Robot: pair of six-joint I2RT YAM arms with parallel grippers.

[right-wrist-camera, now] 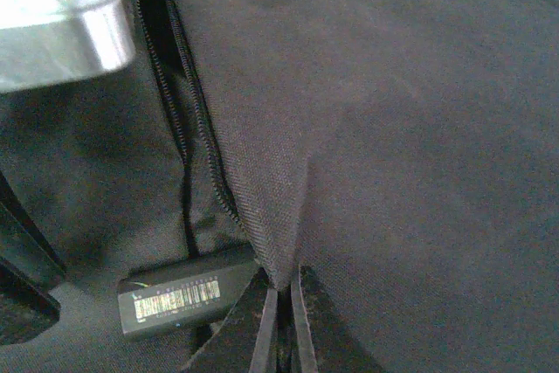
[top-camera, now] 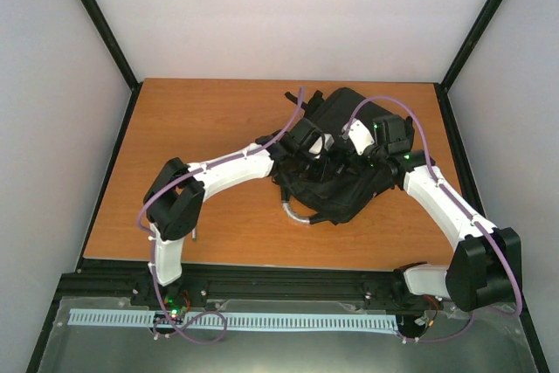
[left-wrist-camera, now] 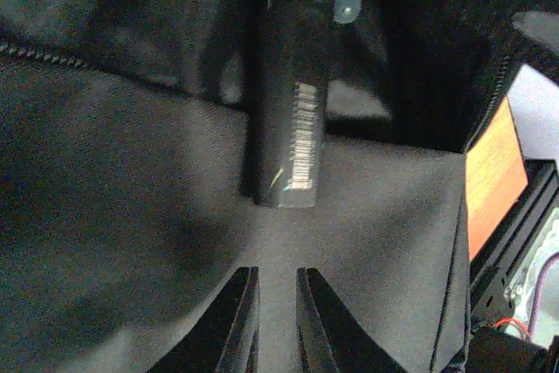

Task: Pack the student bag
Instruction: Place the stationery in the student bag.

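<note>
Had my right gripper (right-wrist-camera: 279, 296) clamped on a fold of the student bag (right-wrist-camera: 393, 128); left gripper (left-wrist-camera: 278, 275) sat barely parted, empty, near a black barcoded stick (left-wrist-camera: 288, 85).

A robotics lab test cell: white panels (top-camera: 288, 15) on black metal posts (top-camera: 98, 19) enclose a wood-grain table (top-camera: 201, 120), where a white left arm (top-camera: 231, 166) and right arm (top-camera: 445, 203) stand bolted to a black rail (top-camera: 288, 284) beside a slotted cable duct (top-camera: 288, 321).
</note>
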